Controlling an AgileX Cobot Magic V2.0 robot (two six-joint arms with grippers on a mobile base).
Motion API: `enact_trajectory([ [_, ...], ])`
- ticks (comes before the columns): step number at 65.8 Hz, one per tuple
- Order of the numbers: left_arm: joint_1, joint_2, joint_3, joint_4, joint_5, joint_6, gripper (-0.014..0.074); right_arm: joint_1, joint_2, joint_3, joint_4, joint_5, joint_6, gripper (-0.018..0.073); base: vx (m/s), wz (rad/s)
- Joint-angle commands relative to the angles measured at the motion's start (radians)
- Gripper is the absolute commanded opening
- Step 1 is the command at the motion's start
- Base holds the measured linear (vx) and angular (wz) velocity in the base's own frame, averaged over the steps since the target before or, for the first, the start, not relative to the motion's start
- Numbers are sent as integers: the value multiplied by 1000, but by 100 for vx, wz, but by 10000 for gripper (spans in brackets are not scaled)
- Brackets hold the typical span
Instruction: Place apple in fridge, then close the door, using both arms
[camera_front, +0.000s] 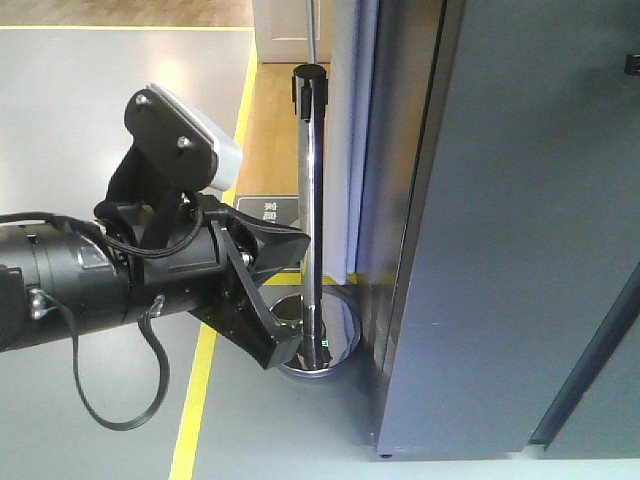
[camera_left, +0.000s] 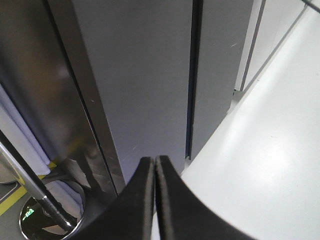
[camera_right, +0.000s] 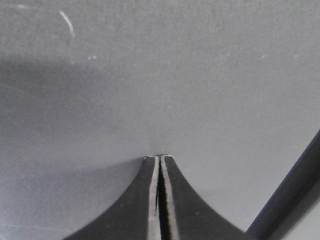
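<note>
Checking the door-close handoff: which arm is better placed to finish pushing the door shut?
Right, probably. The right gripper has its shut jaws tip-first against the door's grey face. The left gripper, also shut, hangs short of the fridge, by the chrome post.

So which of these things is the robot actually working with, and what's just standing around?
Part of the job:
- fridge, dark grey, with its door
- left gripper, shut
- right gripper, shut, tips at the door

Just standing around:
- chrome post on a round base
- yellow floor line
</note>
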Motion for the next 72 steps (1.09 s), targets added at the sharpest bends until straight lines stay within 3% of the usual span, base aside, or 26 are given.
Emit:
enact_trajectory([
  [1,-2,-26,-26,-14,-66,-8,-6,2,-84,-40,-9,-46,1,-2,0,0],
  [10,-2,-26,-26,-14,-66,-8,-6,2,-170,4,6,13,20,-2,0,0],
  [20,-2,-26,-26,-14,-66,-8,-6,10,-327,183,10,-57,21,-2,0,0],
  [31,-2,-26,-26,-14,-66,-8,-6,57,-506,355,8,2,20,-2,0,0],
  [45,-2,-26,-26,-14,-66,-8,-6,186,-720,484,6,255,9,-2,0,0],
  [72,-2,-26,-26,-14,-66,-8,-6,544,-1069,718,7,622,-10,-2,0,0],
])
